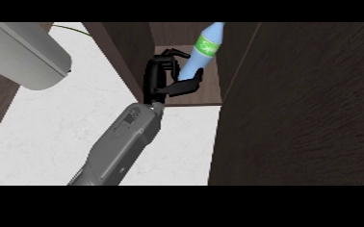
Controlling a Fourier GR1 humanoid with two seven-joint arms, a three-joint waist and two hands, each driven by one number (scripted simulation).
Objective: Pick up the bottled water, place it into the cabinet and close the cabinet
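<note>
left hand (pixel 162 79) curled round tilted pale-blue bottle (pixel 202 53), dark woodgrain cabinet (pixel 298 110)

A: What is the cabinet (pixel 298 115) made of?
B: Dark brown wood, matt, with a fine grain on the big panel at three o'clock.
A: And the table (pixel 57 125)?
B: White stone-like top, smooth, faintly veined.
A: The bottled water (pixel 202 53)?
B: Pale blue translucent plastic, glossy, with a green paper-like label.
A: The arm?
B: Forearm (pixel 121 146) smooth grey, dull sheen; its hand (pixel 160 79) black, slightly glossy. At ten o'clock, a pale grey smooth rounded body (pixel 32 55).
</note>
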